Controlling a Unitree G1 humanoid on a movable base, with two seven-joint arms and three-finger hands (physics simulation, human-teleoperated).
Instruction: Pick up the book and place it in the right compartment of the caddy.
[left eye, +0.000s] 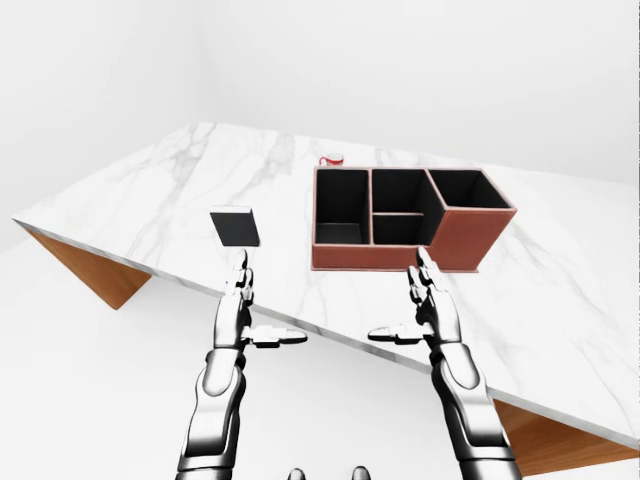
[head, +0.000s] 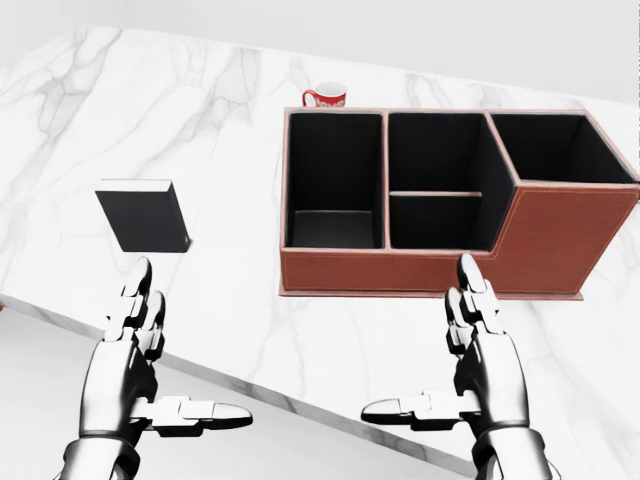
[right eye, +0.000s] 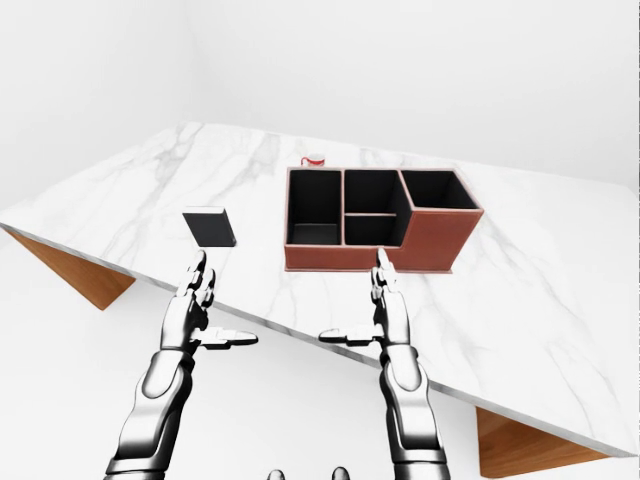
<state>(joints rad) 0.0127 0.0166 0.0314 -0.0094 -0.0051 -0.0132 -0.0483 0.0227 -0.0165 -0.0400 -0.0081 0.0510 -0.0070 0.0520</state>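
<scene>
A black book (head: 145, 215) stands upright on the white marble table (head: 230, 160), left of a red-brown caddy (head: 440, 200) with black compartments. The caddy's right compartment (head: 555, 148) is the tallest. My left hand (head: 150, 350) is open, fingers straight and thumb out, just below the book and apart from it. My right hand (head: 460, 355) is open the same way, just below the caddy's near wall. Neither hand holds anything.
A red and white mug (head: 327, 95) stands just above the caddy's left compartment. The table's near edge (head: 250, 385) runs diagonally under both hands. Wooden table supports (left eye: 95, 270) show at the left and lower right in the left-eye view.
</scene>
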